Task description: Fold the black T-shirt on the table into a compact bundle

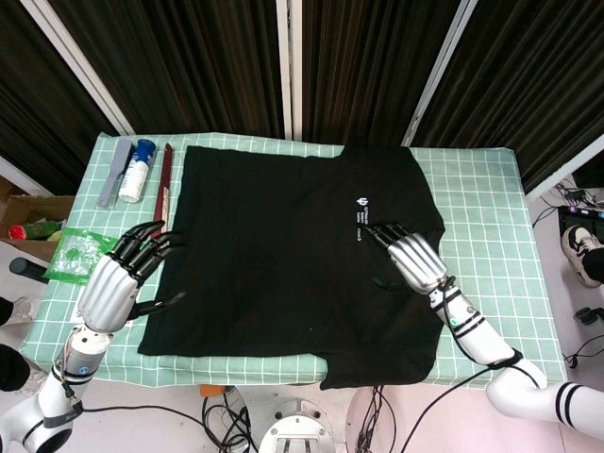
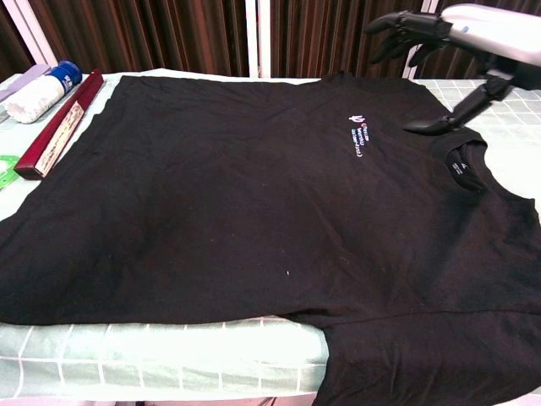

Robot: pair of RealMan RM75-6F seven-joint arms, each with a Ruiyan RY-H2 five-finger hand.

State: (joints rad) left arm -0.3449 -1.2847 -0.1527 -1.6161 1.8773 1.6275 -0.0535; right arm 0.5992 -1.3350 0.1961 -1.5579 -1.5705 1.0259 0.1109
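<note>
1. Head view only: the left hand (image 1: 118, 278) is hovering at the left edge of the black T-shirt (image 1: 293, 255), fingers spread, grasping nothing; the chest view is not showing it.
2. The T-shirt is lying flat, covering most of the checked table (image 1: 481, 208); its near sleeve is overhanging the near edge.
3. The right hand (image 2: 423, 34) is hanging released above the collar; the chest view is cropping its arm.
4. Far left, a white bottle (image 1: 135, 170) and a dark red box (image 1: 162, 184) are lying; their labels are unreadable.

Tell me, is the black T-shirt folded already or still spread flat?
Spread flat: the black T-shirt lies open across the table, with no fold visible in either view.
</note>
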